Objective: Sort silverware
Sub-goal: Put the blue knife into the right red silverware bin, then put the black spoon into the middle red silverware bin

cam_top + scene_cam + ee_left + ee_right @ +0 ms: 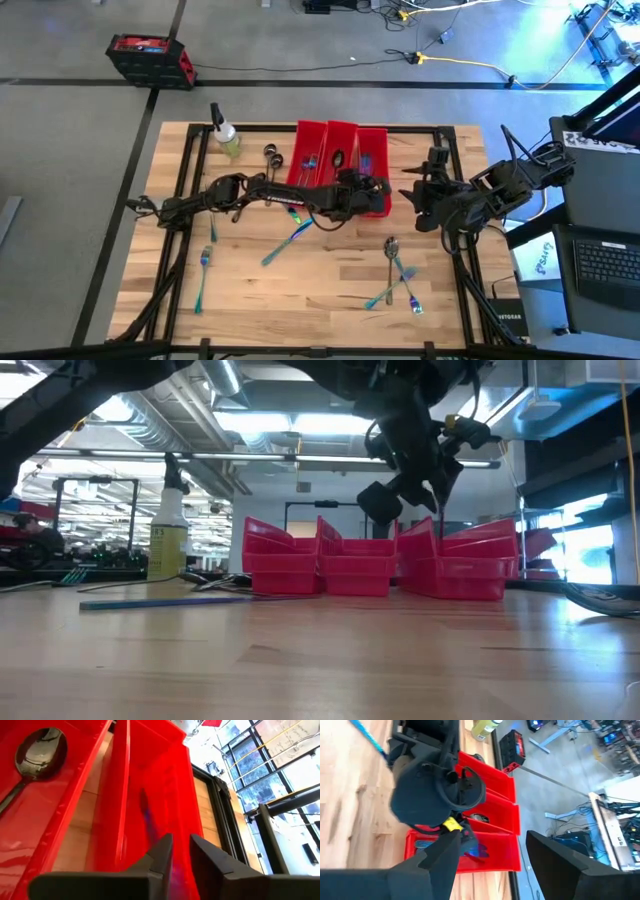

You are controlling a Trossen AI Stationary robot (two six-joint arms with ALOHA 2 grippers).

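Note:
Three red bins (340, 160) stand side by side at the table's far middle. My left gripper (372, 190) reaches over the right-hand bin (155, 775), fingers (162, 855) a narrow gap apart. A blurred blue-purple piece of silverware (146, 812) streaks from the fingertips down into that bin. A dark spoon (41, 750) lies in the middle bin. More silverware lies loose on the table: blue pieces (295, 232), a fork (205, 258), a spoon (390, 248). My right gripper (490, 855) hangs open above the table, right of the bins, holding nothing. My left gripper points slanting down into the right-hand bin from the table's left. The blurred blue-purple piece (170, 865) runs up to the gap between its fingers. I cannot tell whether the fingers touch it.
A spray bottle (224, 132) with yellowish liquid stands at the far left, with dark spoons (272, 154) lying beside it. More blue silverware (402, 288) lies near the front right. A red and black case (150, 57) sits on the floor beyond the table.

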